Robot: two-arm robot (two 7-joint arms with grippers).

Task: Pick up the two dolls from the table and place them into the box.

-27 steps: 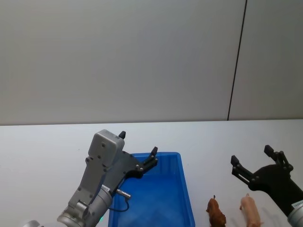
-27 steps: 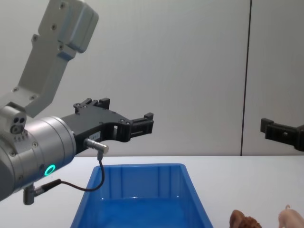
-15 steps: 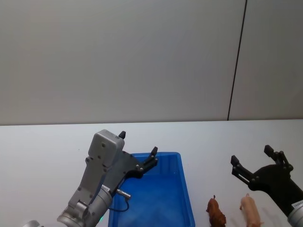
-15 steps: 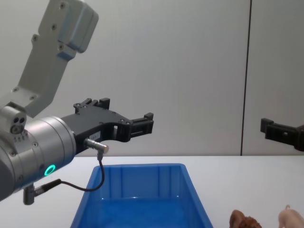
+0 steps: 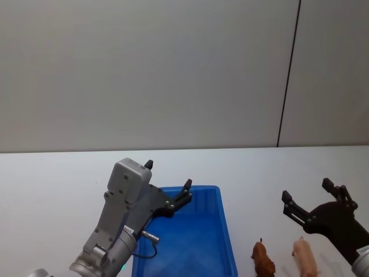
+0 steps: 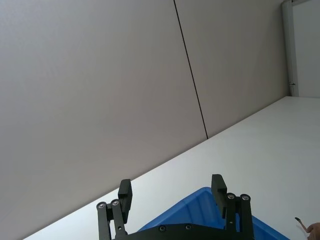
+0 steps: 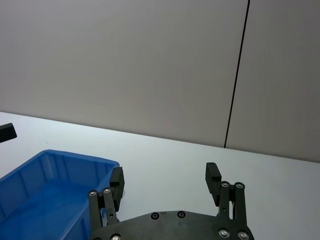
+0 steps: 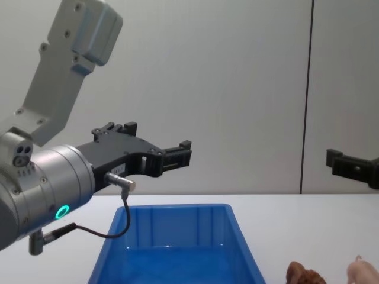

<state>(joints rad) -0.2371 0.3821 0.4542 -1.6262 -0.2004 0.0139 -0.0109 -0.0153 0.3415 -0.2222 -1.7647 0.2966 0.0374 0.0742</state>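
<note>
White table (image 5: 57,173), grey wall (image 5: 144,69) w/ dark seam (image 5: 289,75); left tool (image 5: 168,175) & right tool (image 5: 306,189) both spread apart.

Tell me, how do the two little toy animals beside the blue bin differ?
The brown doll is reddish-brown; the pink doll is pale pink. The brown doll is nearer the box; the pink doll is farther to the robot's right. Both are on the table, outside the box, and look about the same size.
</note>
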